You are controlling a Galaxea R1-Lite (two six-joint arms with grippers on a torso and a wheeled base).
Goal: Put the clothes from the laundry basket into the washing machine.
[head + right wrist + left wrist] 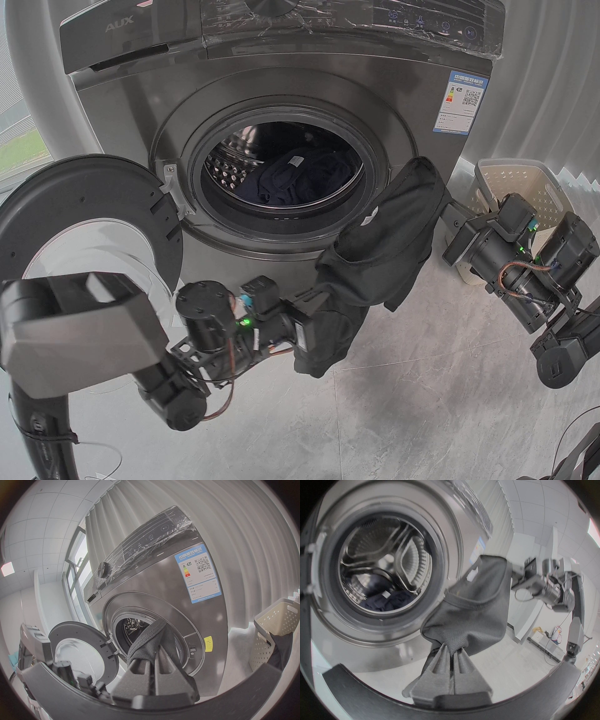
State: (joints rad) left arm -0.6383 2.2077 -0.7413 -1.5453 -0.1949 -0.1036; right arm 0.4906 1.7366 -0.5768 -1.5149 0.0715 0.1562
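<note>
Left gripper (452,651) clamped on the lower edge of the black garment (375,250); right gripper (155,655) pinched shut on its upper edge. The cloth hangs slung between them, just below and right of the drum mouth (201,169). The two-point hold probably keeps it off the floor and bundled for feeding in. The door (81,200) is swung wide left, out of the path. Dark clothes (294,178) already lie in the drum. The laundry basket (531,181) stands right of the washing machine (412,106) (more dark cloth over its rim).

Right jaws pinched together on black knit garment (149,637). Behind it, grey front-loading washing machine (175,583), round door (78,648) swung open. Cream perforated laundry basket (281,617) beside machine.
</note>
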